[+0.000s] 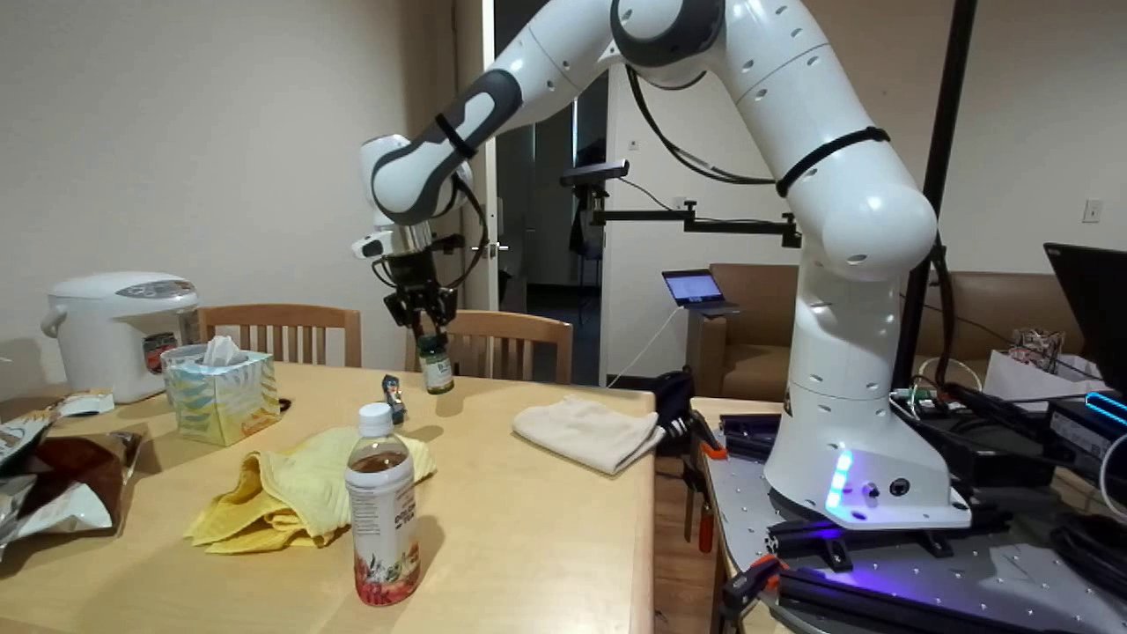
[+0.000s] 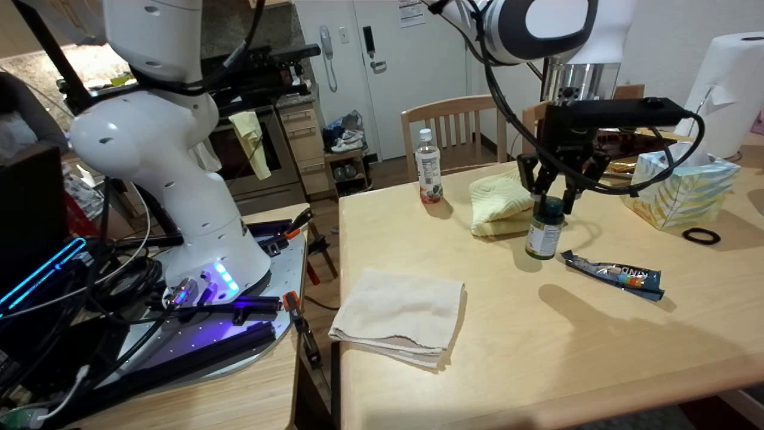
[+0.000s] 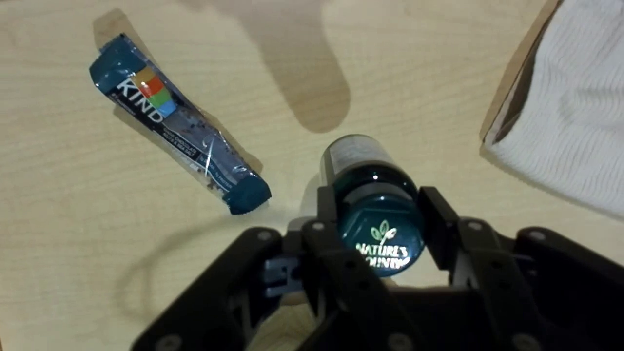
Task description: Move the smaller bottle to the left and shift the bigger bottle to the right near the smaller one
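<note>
I grip the small bottle (image 2: 543, 239) by its cap (image 3: 382, 234) in my tool (image 2: 553, 205) above the surface (image 1: 528, 528), where the tall bottle (image 1: 385, 528) stands holding brown drink (image 1: 380, 462) and a tissue (image 1: 223, 352) pokes from its box (image 1: 211, 407).

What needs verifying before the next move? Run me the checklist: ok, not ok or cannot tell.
1. Gripper shut on small bottle, at its cap: ok.
2. The small bottle off the table: ok, it seems; shadow lies apart.
3. Snack bar apart from small bottle: ok.
4. Big bottle upright: ok.
5. Big bottle near small bottle: not ok, well apart.
6. Tightness of cap: cannot tell.
</note>
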Controlling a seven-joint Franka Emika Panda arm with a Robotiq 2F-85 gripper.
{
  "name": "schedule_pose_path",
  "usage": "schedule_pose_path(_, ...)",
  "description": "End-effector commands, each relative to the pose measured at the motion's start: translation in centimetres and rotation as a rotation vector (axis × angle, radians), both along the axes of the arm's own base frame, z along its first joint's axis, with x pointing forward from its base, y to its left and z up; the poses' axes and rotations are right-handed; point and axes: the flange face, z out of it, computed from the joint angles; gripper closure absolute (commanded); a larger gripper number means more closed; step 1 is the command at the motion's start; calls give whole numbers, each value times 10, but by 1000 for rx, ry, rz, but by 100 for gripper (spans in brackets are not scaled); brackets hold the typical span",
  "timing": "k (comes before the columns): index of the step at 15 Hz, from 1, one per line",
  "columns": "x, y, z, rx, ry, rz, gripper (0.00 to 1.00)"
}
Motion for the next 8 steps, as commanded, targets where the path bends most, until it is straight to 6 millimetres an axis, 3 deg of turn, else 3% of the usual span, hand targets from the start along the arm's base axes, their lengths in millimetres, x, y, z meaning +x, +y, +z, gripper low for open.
schedule_pose_path(1,-38,-5,7,-24,-95,166,80)
schedule_pose_path(4,-61,-5,-5,10,-243,193,80)
schedule_pose_path(8,-102,16,-43,75,-311,185,80)
